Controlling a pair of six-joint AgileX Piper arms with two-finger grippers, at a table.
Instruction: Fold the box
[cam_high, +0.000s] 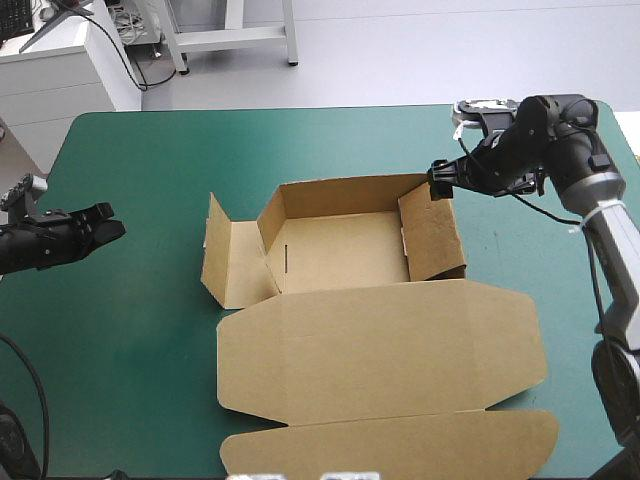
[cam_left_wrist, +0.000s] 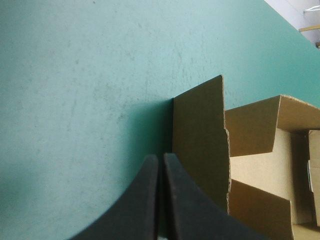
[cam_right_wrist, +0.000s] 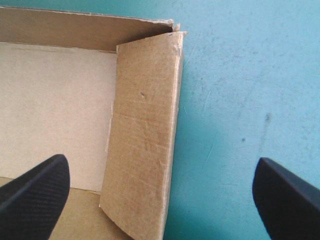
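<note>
Brown board: the box (cam_high: 340, 255) sits mid-table on the teal-green cover (cam_high: 130, 330), a half-made tray.
Done: the far wall (cam_high: 345, 195) is up, and the right wall (cam_high: 432, 238) stands with its panel turned in over the floor.
Left to do: the left flap (cam_high: 225, 255) splays outward, not yet a wall; the lid (cam_high: 380, 345) lies flat toward the near edge (roughly halfway, by my reading).
Right gripper (cam_high: 440, 180): fingers wide apart, straddling the right wall near its far corner, one over the tray floor and one over the cover, gripping nothing.
Left gripper (cam_high: 105, 222): fingers pressed together in a point, well apart from the box, aimed at the left flap.
In the way: only bare cover lies between those pointed fingers and the flap; the flat lid crowds the near side, so an approach from the sides looks easier.
</note>
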